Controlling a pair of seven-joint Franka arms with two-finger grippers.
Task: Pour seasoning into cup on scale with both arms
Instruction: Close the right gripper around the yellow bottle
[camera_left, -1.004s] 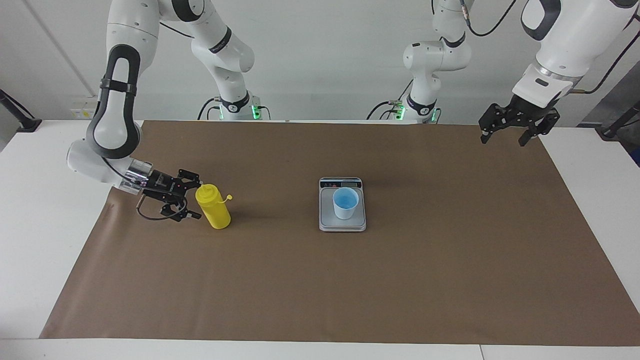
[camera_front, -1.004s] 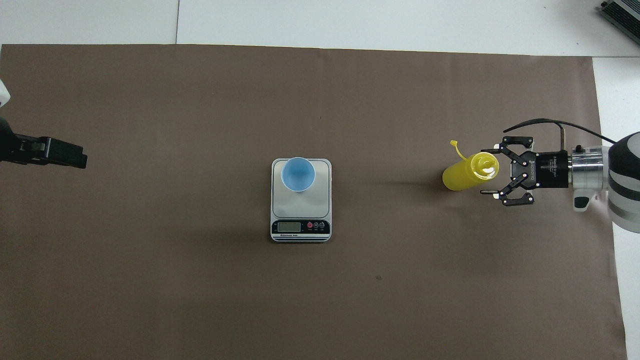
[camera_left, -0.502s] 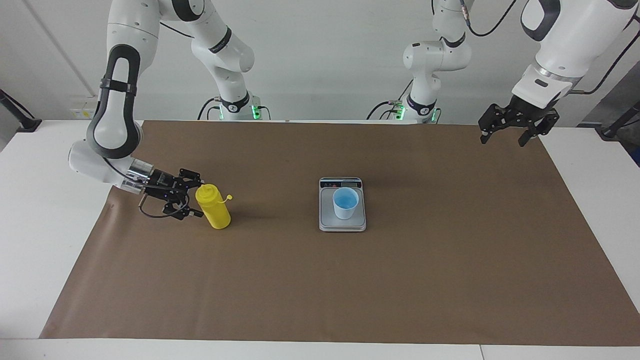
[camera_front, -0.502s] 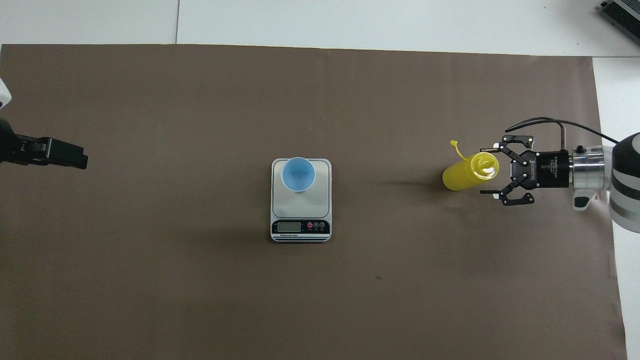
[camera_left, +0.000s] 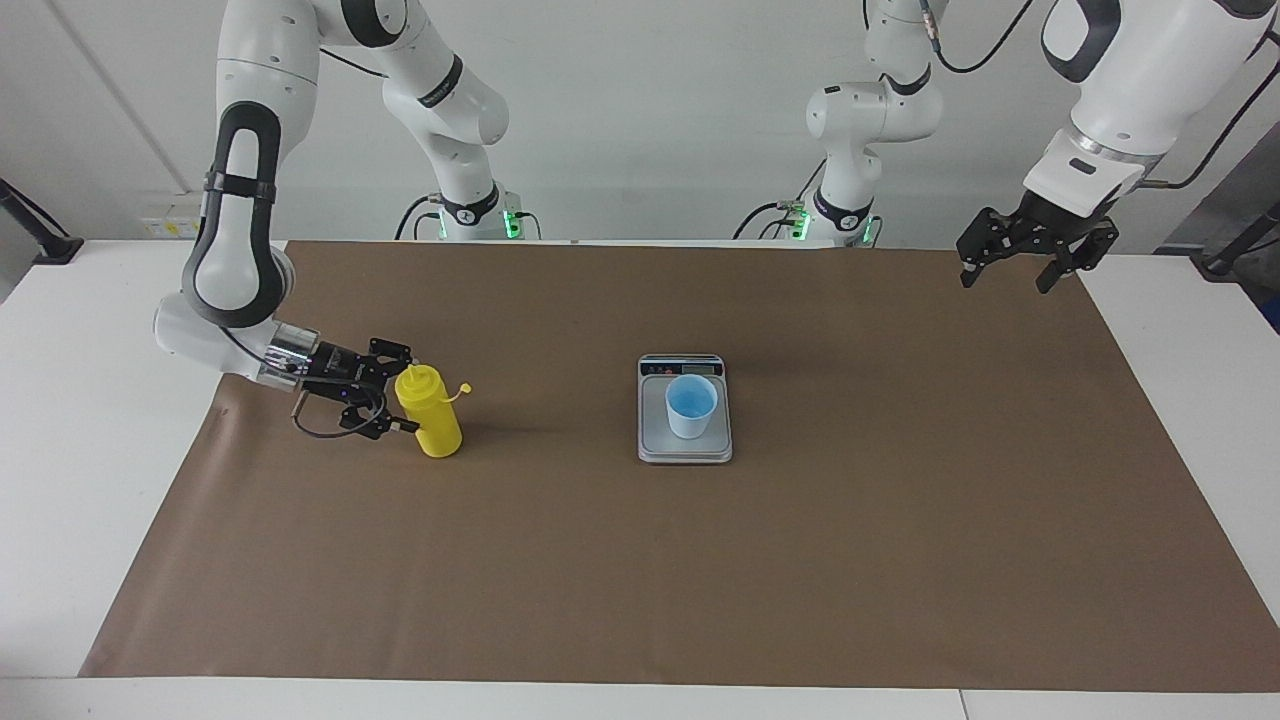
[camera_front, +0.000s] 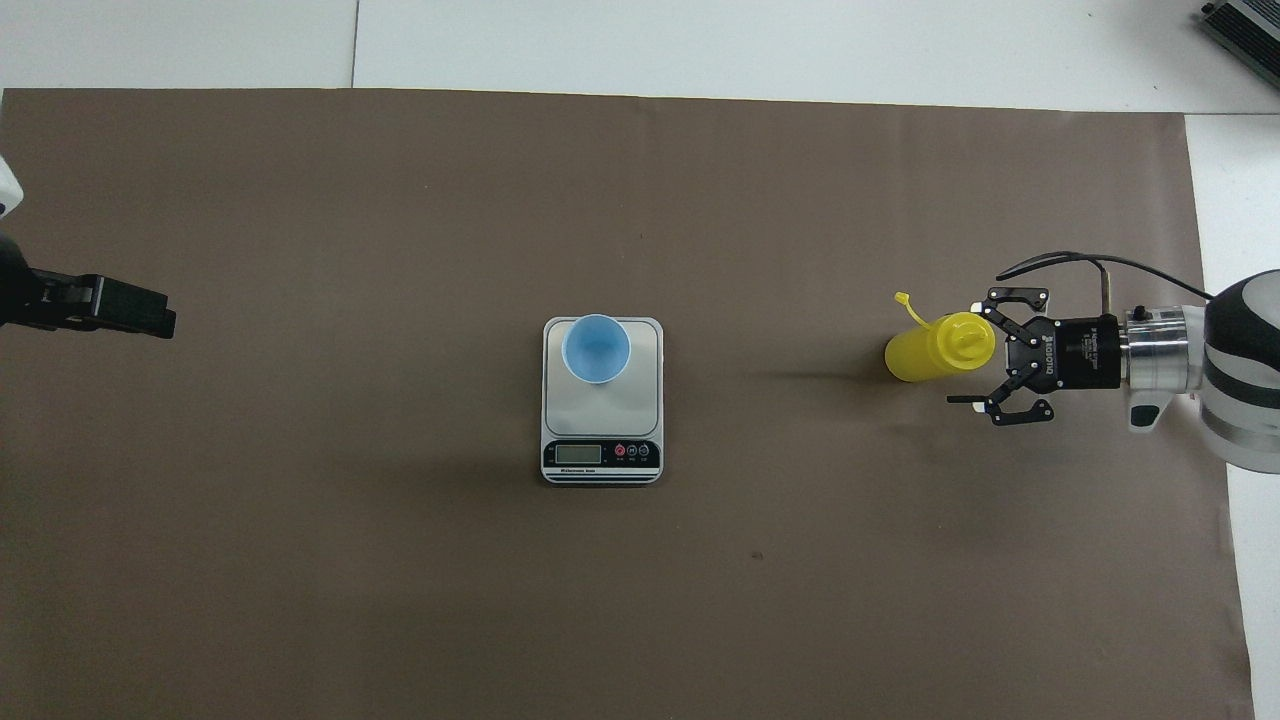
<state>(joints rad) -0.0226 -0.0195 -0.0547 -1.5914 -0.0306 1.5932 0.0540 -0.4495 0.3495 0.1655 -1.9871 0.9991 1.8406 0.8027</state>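
While the left fingers (camera_left: 1009, 276) hang spread: right fingers (camera_left: 408, 392), spread, now closer around the seasoning (camera_left: 430, 415).

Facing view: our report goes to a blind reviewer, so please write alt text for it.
The right pincer, open, reaches from the side around a standing yellow squeeze bottle. At mid-table a light-blue cup stands on a kitchen scale. The left pincer waits, open, above the brown mat's edge.

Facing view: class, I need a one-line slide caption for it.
Right gripper, jaws open, beside the upright yellow bottle; blue cup on the scale; left gripper waits raised.
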